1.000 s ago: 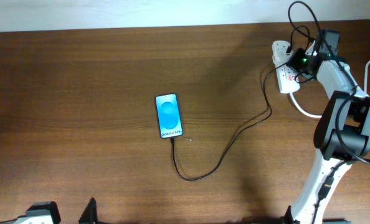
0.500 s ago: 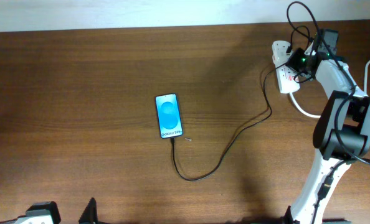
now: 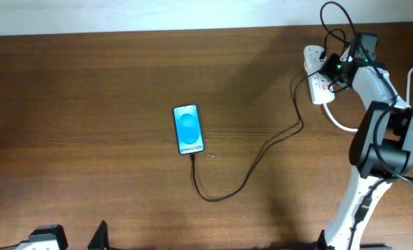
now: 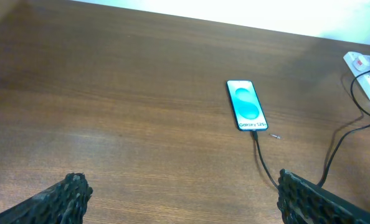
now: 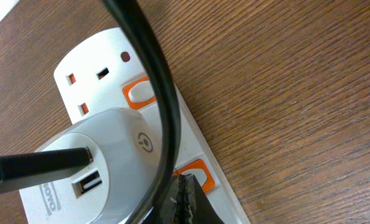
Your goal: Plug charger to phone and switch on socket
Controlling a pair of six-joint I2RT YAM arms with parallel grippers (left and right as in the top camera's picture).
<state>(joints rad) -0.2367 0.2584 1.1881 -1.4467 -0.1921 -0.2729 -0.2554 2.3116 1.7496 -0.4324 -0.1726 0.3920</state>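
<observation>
Logged phone [image 3: 188, 129] lying flat near the middle of the table [image 3: 88, 104], screen up and lit blue. Traced charger [image 3: 252, 170], a thin black cable, from the phone's near short edge, round a loop toward the table's near edge, then up to the socket [image 3: 316, 87] by the far right corner. Cannot tell whether the tip is seated in the phone.

From the right wrist, noted a white adapter [image 5: 104, 155] plugged into the socket, a black lead in its face and an orange-rimmed switch [image 5: 196, 173] just beside it.

Found right gripper [image 3: 336, 67] over the socket, jaws closed tight on nothing, tip touching or just short of that switch.

Found left gripper [image 4: 185, 202] raised at the near left corner, jaws spread fully wide, empty, well apart from the phone.
</observation>
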